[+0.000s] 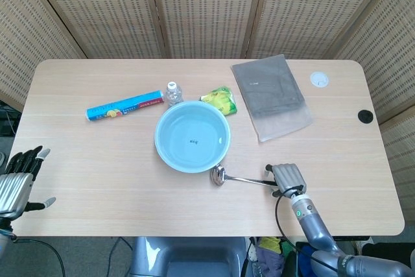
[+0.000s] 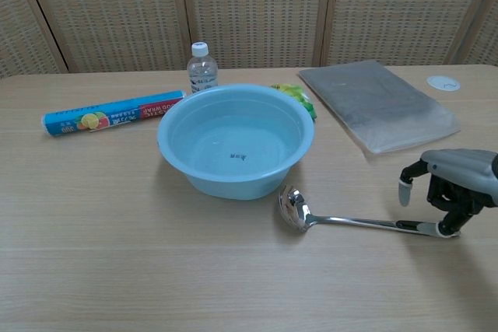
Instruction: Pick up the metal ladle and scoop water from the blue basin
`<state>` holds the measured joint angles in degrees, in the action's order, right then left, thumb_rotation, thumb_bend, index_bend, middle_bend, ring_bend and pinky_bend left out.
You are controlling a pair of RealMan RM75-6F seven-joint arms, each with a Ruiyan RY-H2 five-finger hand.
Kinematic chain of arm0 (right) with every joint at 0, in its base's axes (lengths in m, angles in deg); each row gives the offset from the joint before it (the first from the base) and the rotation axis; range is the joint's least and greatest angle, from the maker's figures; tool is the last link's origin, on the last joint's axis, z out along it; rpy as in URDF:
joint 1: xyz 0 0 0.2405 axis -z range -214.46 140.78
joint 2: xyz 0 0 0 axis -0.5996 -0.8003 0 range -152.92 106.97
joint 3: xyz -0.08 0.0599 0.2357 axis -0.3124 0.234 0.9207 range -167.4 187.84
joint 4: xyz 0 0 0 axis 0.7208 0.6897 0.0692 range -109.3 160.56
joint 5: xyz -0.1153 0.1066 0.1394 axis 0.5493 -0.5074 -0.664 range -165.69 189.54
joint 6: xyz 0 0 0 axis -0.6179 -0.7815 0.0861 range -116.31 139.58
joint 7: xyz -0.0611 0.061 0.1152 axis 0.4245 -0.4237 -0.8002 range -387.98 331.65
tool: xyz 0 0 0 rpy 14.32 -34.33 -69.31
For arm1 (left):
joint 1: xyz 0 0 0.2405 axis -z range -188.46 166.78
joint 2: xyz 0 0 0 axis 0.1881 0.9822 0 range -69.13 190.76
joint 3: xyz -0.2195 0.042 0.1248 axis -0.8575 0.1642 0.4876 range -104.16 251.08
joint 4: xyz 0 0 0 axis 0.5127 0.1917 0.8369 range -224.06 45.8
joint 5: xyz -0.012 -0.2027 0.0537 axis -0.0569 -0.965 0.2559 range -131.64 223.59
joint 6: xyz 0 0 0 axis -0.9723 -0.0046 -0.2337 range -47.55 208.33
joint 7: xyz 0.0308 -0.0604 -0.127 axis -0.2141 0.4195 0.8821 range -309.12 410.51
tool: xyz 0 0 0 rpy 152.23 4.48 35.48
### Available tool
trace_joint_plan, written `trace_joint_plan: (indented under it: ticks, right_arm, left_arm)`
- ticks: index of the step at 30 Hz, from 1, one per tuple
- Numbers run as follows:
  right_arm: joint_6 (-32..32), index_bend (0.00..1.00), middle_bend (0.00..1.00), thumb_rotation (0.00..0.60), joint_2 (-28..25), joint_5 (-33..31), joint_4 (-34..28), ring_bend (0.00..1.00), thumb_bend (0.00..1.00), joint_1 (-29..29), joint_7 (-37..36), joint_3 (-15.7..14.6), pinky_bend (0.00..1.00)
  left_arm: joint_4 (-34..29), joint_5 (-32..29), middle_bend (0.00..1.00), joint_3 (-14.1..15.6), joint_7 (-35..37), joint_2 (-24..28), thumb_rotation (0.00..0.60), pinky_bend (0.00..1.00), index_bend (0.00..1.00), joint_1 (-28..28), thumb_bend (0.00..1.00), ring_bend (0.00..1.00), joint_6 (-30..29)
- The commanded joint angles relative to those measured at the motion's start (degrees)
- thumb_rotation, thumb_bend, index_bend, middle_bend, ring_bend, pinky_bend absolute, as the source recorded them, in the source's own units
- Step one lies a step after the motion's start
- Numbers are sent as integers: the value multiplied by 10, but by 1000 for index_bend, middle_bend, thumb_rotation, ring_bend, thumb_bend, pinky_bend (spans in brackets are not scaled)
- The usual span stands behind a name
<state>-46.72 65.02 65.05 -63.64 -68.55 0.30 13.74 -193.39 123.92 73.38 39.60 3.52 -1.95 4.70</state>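
The metal ladle (image 2: 350, 222) lies flat on the table, its bowl (image 1: 218, 174) just in front of the blue basin (image 1: 192, 136) and its handle pointing right. The basin (image 2: 235, 141) holds shallow water. My right hand (image 2: 451, 184) hovers over the end of the handle; its thumb touches the handle tip, while the curled fingers stay raised and apart from it. The head view shows that hand (image 1: 288, 178) near the table's front edge. My left hand (image 1: 18, 183) sits at the front left corner, fingers spread, holding nothing.
Behind the basin stand a small water bottle (image 2: 201, 67), a blue foil roll (image 2: 113, 113) and a yellow-green packet (image 1: 221, 100). A grey folded cloth in a bag (image 1: 270, 95) lies at the back right. Woven screens close off the back.
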Motion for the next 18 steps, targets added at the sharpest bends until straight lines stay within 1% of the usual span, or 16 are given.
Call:
trace_joint_plan:
  ticks: [1, 7, 13, 18]
  right_arm:
    - [-13, 427, 932, 600, 23, -32, 1, 911, 315, -5, 26, 10, 1000]
    - [-35, 427, 932, 600, 57, -63, 20, 911, 314, -13, 63, 22, 1000]
    - [-48, 427, 932, 600, 77, -82, 32, 911, 314, -14, 84, 23, 1000]
    - [-60, 427, 932, 600, 86, -84, 37, 911, 314, -10, 92, 19, 1000]
  left_arm:
    - [0, -1, 0, 0, 0, 0, 600, 0, 0, 0, 0, 0, 0]
    - [2, -4, 0, -1, 3, 2, 600, 0, 0, -3, 0, 0, -2]
    - [4, -6, 0, -2, 4, 1, 600, 0, 0, -1, 0, 0, 1]
    - [3, -4, 0, -2, -1, -1, 600, 0, 0, 2, 0, 0, 6]
